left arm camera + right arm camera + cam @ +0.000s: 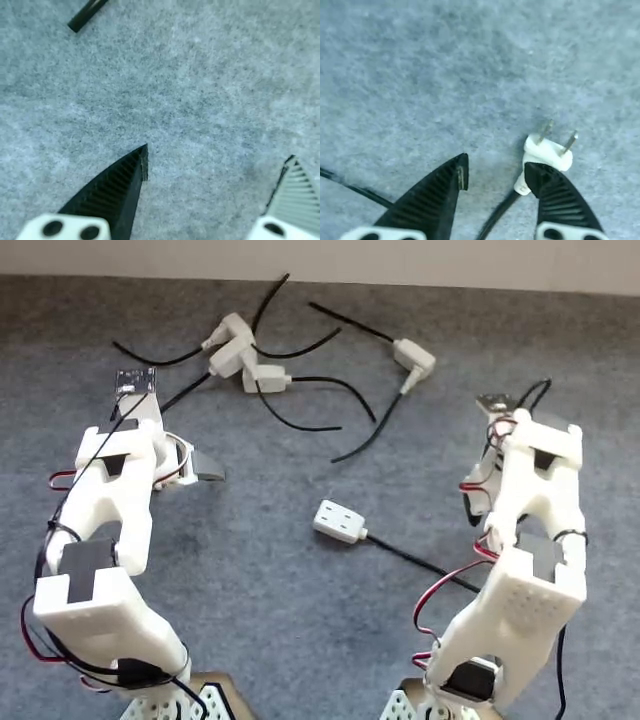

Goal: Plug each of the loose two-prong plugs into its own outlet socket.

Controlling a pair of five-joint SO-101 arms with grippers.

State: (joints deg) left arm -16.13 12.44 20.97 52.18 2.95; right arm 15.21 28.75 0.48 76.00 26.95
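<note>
So far not everything is plugged in: my left pincer (218, 152) gapes over bare carpet (200, 75), my right pincer (497, 165) gapes beside one loose plug (547, 150), and the near outlet strip (337, 521) lies empty.

Matt cloth table (300, 640); plastic plug (547, 150) w/ metal prongs (571, 140).

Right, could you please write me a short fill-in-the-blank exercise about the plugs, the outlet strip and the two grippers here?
1. The white outlet strip has a ___ cord.
2. The plug beside the right gripper has ___ metal prongs.
3. The left gripper stands ___, not shut, above bare carpet.

Missing words: black; two; open.
</note>
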